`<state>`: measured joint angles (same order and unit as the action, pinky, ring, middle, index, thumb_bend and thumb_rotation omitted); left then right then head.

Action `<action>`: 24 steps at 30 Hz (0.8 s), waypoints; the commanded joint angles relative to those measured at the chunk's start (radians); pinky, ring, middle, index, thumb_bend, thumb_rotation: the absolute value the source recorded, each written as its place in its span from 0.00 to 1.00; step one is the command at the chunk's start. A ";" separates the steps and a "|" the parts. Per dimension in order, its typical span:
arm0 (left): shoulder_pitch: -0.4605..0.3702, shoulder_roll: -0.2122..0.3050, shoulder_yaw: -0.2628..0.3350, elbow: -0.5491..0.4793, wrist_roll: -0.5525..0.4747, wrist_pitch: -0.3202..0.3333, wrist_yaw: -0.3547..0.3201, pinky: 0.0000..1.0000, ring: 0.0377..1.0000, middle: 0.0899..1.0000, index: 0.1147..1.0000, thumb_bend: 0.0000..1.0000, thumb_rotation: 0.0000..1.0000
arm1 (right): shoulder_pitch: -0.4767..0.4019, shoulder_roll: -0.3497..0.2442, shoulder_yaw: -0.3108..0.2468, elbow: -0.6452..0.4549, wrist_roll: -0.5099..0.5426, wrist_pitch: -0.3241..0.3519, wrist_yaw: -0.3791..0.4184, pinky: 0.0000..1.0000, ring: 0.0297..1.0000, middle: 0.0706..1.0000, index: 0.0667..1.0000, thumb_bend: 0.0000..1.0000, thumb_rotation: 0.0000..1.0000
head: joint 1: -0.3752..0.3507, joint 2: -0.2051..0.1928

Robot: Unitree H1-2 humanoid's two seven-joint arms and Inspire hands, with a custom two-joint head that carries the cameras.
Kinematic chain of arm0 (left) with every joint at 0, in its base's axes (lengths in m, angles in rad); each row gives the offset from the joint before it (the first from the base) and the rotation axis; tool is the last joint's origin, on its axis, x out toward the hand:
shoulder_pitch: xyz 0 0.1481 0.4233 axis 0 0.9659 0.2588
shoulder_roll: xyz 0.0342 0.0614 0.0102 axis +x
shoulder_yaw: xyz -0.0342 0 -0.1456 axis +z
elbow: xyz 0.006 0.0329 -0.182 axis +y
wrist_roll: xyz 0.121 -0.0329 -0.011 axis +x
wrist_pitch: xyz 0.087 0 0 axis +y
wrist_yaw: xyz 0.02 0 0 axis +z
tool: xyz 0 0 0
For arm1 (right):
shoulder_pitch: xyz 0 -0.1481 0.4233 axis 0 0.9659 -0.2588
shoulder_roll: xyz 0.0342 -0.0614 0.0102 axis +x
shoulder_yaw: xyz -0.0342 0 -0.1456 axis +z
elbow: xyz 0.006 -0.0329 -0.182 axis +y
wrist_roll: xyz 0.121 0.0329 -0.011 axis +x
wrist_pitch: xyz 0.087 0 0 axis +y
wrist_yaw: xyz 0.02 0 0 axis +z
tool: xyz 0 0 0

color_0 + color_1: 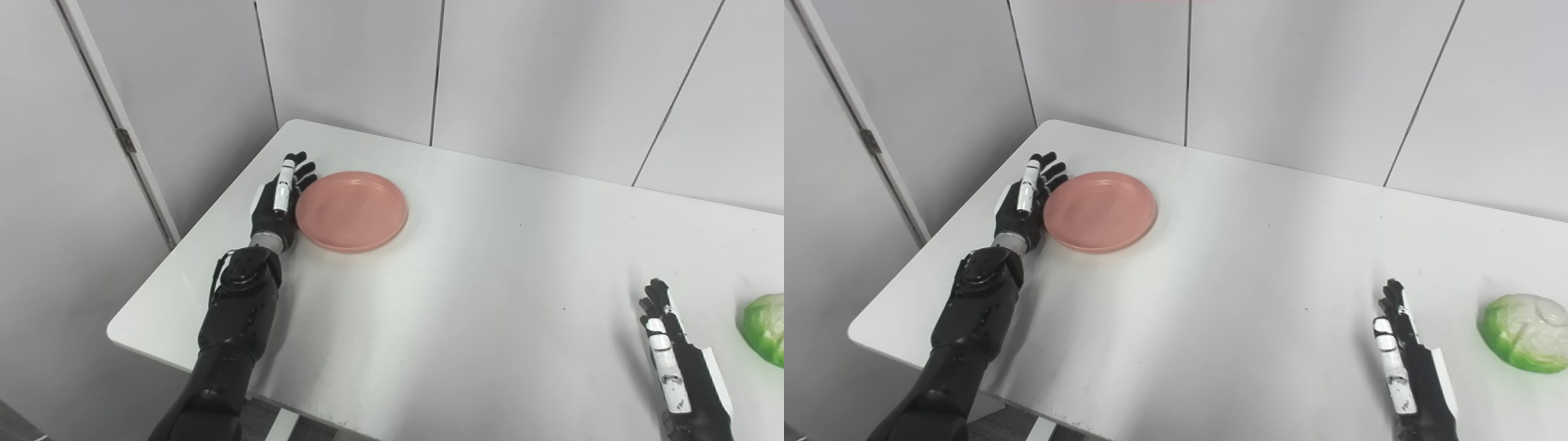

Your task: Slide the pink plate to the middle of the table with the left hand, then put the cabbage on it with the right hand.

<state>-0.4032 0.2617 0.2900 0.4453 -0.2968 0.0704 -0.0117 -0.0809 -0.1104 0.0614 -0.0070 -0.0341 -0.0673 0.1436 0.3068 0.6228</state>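
- Pink plate sits near the table's far left corner, nowhere near the middle yet.
- Left hand is flat and open against its left rim, holding nothing.
- Cabbage sits untouched far right; right hand open and empty beside it.
- So basically both steps are left.

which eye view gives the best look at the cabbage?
The right eye view. There most of the cabbage sits in frame on the table, right of the open right hand, not touching it. In the left eye view the picture's right edge cuts it off, so only its left part shows.
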 commanded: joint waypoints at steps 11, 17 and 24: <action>0.014 -0.061 -0.059 -0.100 -0.041 0.083 -0.066 0.89 0.88 0.88 0.86 0.42 1.00 | -0.003 0.030 0.015 0.017 -0.012 -0.023 -0.011 1.00 1.00 1.00 1.00 0.26 1.00 | -0.058 0.025; 0.026 -0.100 -0.073 -0.149 -0.077 0.127 -0.096 0.89 0.89 0.89 0.87 0.41 1.00 | 0.000 0.042 0.023 0.015 -0.036 -0.013 -0.022 1.00 1.00 1.00 1.00 0.29 1.00 | -0.119 0.039; 0.037 -0.147 -0.126 -0.220 -0.071 0.186 -0.105 0.89 0.88 0.88 0.87 0.40 1.00 | 0.005 0.062 0.031 0.002 -0.069 0.001 -0.039 1.00 1.00 1.00 1.00 0.30 1.00 | -0.176 0.053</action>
<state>-0.3593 0.1195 0.1722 0.2506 -0.3690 0.2357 -0.1108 -0.0828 -0.0717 0.0774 -0.0079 -0.1029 -0.0672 0.1162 0.1336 0.6764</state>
